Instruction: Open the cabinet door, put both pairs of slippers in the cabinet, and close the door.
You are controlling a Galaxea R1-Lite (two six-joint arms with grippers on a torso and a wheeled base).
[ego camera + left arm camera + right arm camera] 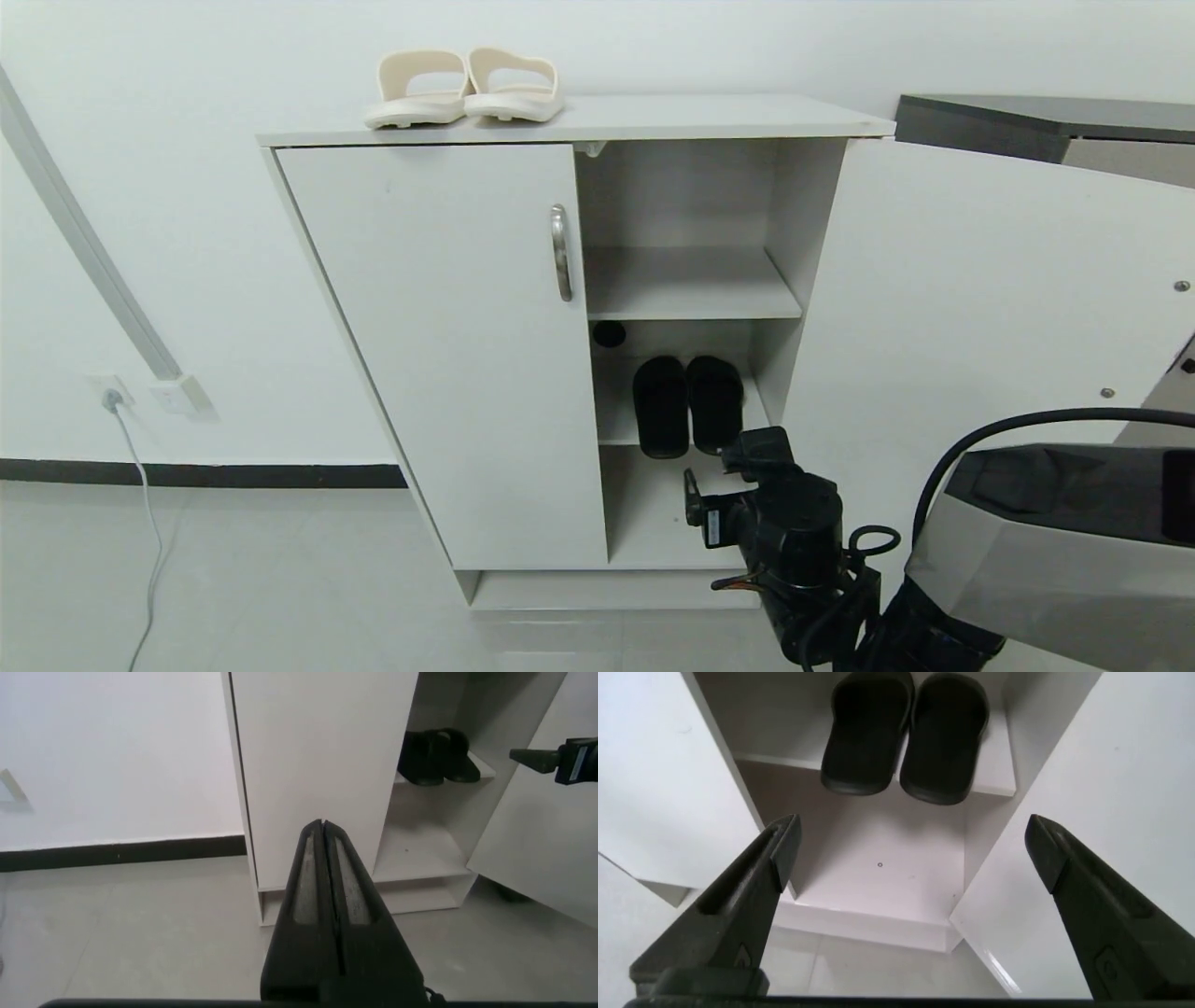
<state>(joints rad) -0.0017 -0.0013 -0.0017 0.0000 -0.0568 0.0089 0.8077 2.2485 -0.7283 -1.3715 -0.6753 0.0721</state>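
Note:
The white cabinet (pixel 429 355) has its right door (pixel 980 299) swung open and its left door shut. A black pair of slippers (pixel 688 403) lies side by side on the middle shelf, also seen as the black slippers (pixel 906 733) and the black slippers (pixel 435 754). A cream pair of slippers (pixel 464 87) rests on the cabinet top at its left. My right gripper (pixel 910 849) is open and empty, a little in front of and below the black slippers; it appears as the right gripper (pixel 724 471) before the lower compartment. My left gripper (pixel 322 831) is shut and empty, low, facing the shut left door.
A metal handle (pixel 560 252) is on the left door. The top shelf (pixel 686 285) and bottom compartment (pixel 653 509) hold nothing. A cable (pixel 145 523) hangs from a wall socket at the left. Open tiled floor (pixel 233 579) lies in front of the cabinet.

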